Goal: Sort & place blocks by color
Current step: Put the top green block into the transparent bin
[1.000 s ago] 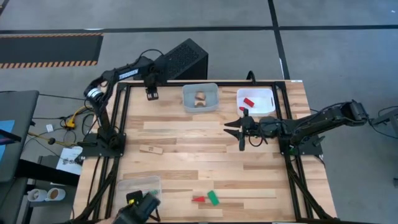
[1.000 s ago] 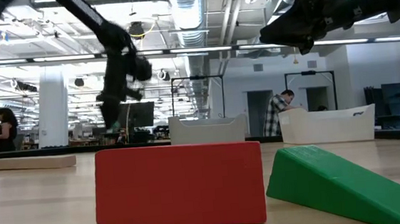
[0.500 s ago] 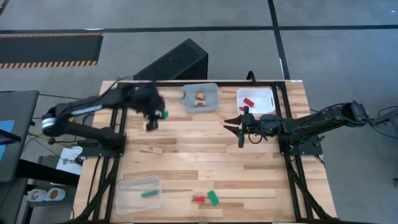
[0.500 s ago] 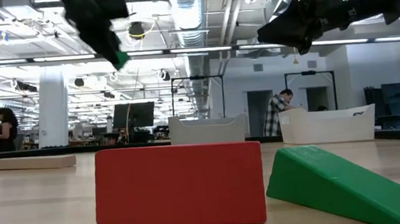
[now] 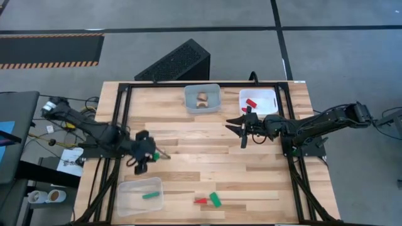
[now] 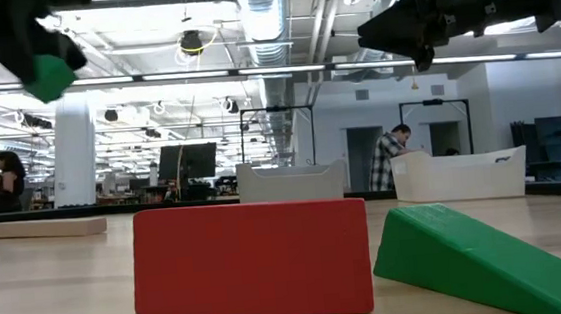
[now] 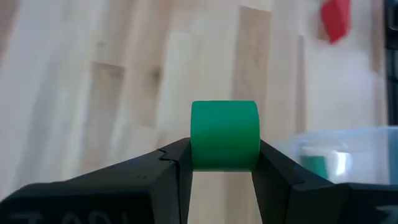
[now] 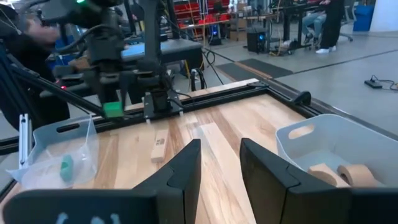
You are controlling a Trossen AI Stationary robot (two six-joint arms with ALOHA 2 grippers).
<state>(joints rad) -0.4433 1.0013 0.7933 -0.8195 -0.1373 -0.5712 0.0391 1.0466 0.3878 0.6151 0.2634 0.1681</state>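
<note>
left wrist view: left gripper [image 7: 224,163] jaws clamp rounded green block [image 7: 224,134]; right wrist view: right gripper [image 8: 219,163] jaws narrowly parted, empty.

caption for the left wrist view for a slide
Left gripper clamps a green block above the wooden table.

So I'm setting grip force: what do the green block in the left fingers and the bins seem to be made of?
The round-topped green block looks like painted wood or plastic: smooth, matte, even colour, no grain showing, so I can't tell which. The clear rectangular bin looks like thin translucent plastic: the table shows through its walls. The left gripper is shut on the block.
</note>
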